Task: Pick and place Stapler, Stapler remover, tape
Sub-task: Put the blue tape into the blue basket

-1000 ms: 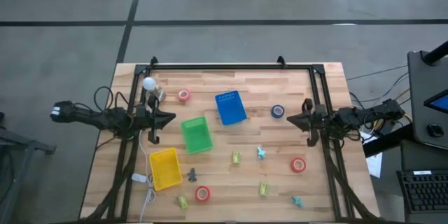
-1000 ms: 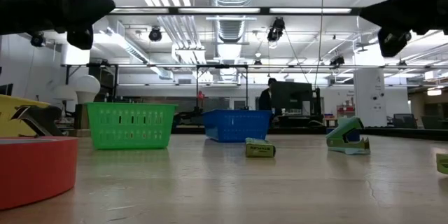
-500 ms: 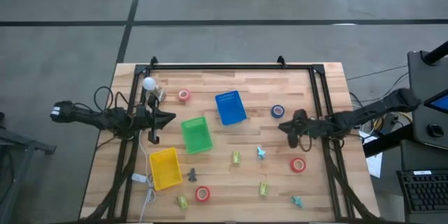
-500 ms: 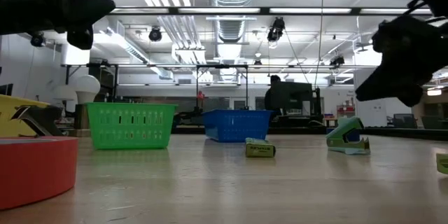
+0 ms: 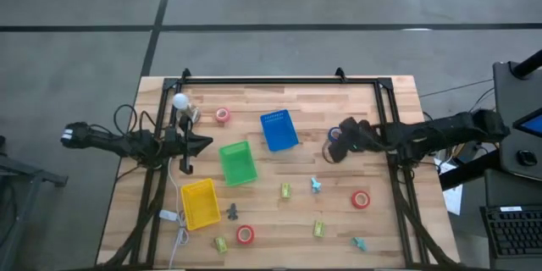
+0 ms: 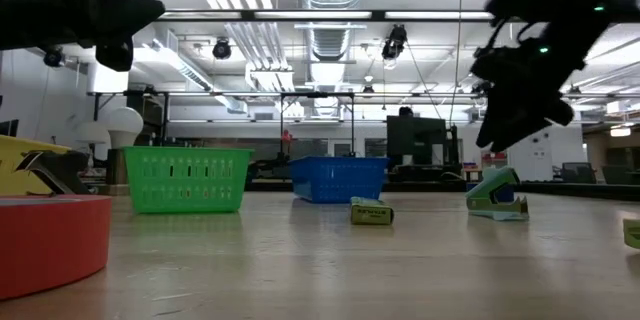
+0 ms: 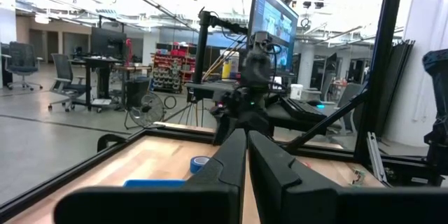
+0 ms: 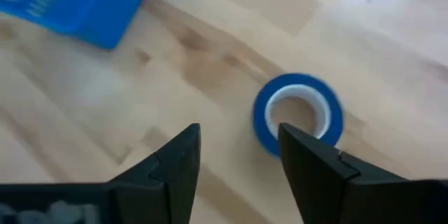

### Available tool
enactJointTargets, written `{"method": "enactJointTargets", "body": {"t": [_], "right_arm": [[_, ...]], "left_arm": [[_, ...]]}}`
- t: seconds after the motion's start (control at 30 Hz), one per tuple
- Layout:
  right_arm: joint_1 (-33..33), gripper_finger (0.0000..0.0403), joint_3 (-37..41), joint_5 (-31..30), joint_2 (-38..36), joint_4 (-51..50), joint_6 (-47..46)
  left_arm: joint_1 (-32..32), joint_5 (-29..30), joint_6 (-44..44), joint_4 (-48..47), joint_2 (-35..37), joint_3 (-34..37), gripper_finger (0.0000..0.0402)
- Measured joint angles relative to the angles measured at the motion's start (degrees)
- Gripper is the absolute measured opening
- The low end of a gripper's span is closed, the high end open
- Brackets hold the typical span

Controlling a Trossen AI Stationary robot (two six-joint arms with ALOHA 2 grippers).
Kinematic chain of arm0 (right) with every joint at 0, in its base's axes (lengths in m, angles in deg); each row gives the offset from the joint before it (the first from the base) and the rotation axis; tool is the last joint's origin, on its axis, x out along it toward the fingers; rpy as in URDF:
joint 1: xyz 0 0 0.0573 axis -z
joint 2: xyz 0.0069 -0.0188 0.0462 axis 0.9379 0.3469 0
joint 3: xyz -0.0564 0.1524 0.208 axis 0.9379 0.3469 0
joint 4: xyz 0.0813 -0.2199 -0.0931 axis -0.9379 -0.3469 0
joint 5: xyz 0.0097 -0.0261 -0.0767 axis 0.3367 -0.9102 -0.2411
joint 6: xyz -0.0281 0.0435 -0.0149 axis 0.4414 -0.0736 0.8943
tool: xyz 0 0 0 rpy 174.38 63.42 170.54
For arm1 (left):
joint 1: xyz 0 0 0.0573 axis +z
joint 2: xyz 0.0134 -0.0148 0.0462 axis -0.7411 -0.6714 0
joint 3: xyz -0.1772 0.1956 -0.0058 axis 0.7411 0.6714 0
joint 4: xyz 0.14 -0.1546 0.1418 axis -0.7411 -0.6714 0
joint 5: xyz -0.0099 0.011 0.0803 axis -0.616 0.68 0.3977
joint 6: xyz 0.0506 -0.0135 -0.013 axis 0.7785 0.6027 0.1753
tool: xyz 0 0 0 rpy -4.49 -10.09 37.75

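Observation:
A blue tape roll [image 8: 297,115] lies flat on the wooden table, right of the blue bin [image 5: 279,129]. My right gripper [image 8: 238,147] is open and tips down above the table just short of the roll [image 5: 336,134]; in the high view its fingers [image 5: 332,150] stand beside it. Red tape rolls [image 5: 223,115] [image 5: 361,199] [image 5: 245,235], yellow-green staplers [image 5: 286,190] [image 5: 319,229] and teal staple removers [image 5: 315,185] [image 5: 359,242] lie scattered. My left gripper [image 5: 203,144] hangs shut at the table's left, over nothing.
A green bin [image 5: 238,163] and a yellow bin [image 5: 200,203] stand left of centre. A white bulb-shaped thing [image 5: 179,102] is at the far left. A black frame [image 5: 279,79] runs along the far and side edges. Bare wood lies between the blue bin and the blue roll.
My right gripper has swung out from the table's right side toward the left, over to the blue tape roll, has tipped downward and has opened. Nothing on the table has moved.

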Motion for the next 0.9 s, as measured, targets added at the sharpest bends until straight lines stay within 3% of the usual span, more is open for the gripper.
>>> {"method": "enactJointTargets", "body": {"t": [0.13,0.33,0.73,0.9], "right_arm": [[4.6,0.0189,-3.8,4.8,5.5,-0.1,3.2],[8.1,0.0187,-6.8,5.1,12.9,-0.8,8.5],[8.6,0.0185,-7.2,6.0,21.3,-0.7,8.3],[8.8,0.0163,-7.1,6.0,22.6,-0.6,8.3]], "left_arm": [[0.0,0.0,0.0,0.0,0.0,0.0,0.0023],[0.0,0.0,0.0,-0.6,0.0,0.0,0.0023],[0.0,0.0,0.0,-0.9,0.0,0.0,0.0023],[0.0,0.0,0.0,-1.0,0.0,0.0,0.0023]]}}
